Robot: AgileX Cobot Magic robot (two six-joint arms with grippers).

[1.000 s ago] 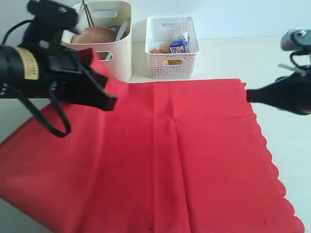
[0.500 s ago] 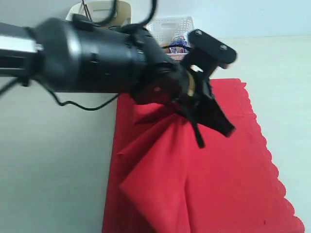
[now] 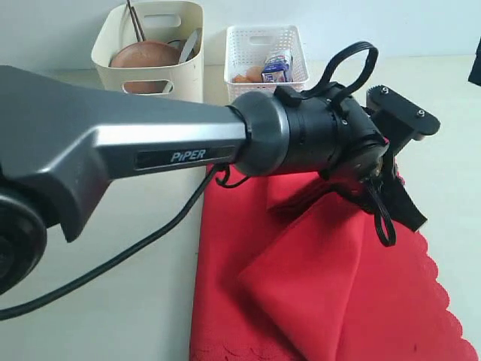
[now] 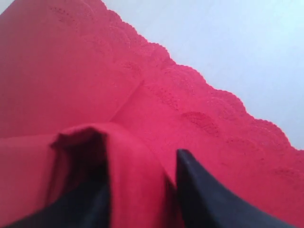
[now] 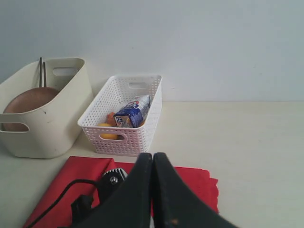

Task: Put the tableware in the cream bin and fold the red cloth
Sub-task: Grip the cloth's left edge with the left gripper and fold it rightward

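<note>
No cloth held in left end effector (image 4: 140,187)

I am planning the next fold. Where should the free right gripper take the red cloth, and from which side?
Probably its scalloped edge, approached low from the bare table on the right gripper's own side. There the red cloth lies flat, thin and uncovered, so one finger could slide under. The left gripper is opening around a raised fold farther in.

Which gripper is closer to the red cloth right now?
Left. The left gripper is opening around a fold of the red cloth; the right gripper hangs shut clear of it, holding nothing.
</note>
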